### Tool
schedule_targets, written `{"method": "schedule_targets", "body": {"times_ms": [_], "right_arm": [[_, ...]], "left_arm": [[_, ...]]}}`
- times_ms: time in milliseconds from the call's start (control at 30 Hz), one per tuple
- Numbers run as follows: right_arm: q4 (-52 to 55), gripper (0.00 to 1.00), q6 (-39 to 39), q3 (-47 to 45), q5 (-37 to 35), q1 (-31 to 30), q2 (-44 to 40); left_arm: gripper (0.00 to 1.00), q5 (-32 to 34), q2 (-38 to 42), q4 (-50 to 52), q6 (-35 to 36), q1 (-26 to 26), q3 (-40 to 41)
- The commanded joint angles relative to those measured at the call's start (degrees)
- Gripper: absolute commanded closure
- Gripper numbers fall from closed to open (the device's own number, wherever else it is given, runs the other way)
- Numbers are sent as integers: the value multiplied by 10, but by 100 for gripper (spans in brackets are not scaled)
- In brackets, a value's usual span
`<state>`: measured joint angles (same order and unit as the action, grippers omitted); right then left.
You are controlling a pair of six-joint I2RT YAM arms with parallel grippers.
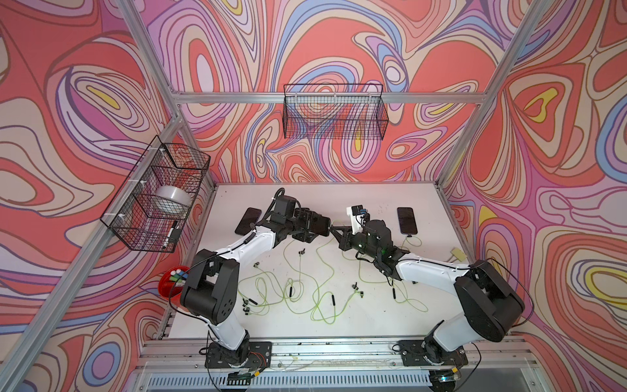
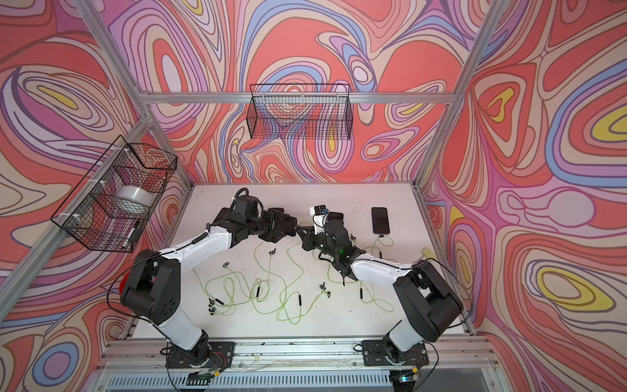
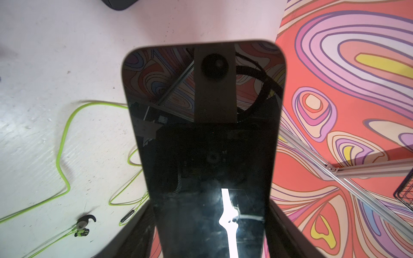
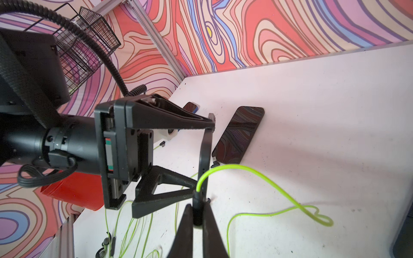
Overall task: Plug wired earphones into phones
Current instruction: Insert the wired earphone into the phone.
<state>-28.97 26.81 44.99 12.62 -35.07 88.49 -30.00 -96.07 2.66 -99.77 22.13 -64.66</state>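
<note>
Black phone [image 3: 207,145] sits clamped in the left gripper [image 4: 204,156], jaws wide; the right gripper [image 4: 198,211] pinches a yellow-green earphone cable [image 4: 245,170] by its plug [image 4: 197,200] at that phone's end.

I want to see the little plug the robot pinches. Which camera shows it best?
The right wrist view: the dark plug sits close up, pinched in the right gripper. In both top views it is too small to see. The left wrist view shows the phone's screen, not the plug.

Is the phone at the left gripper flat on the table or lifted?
Lifted: the left gripper holds the phone by its long sides, clear of the table.
</note>
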Motion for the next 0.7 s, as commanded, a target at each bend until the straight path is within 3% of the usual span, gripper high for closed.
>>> {"method": "schedule_targets", "body": {"times_ms": [0, 667], "right_arm": [[3, 100, -11, -5, -16, -3, -19], [-3, 100, -2, 5, -8, -3, 14]], "left_arm": [[100, -6, 24, -32, -12, -2, 2], [100, -7, 28, -39, -16, -2, 5]]}}
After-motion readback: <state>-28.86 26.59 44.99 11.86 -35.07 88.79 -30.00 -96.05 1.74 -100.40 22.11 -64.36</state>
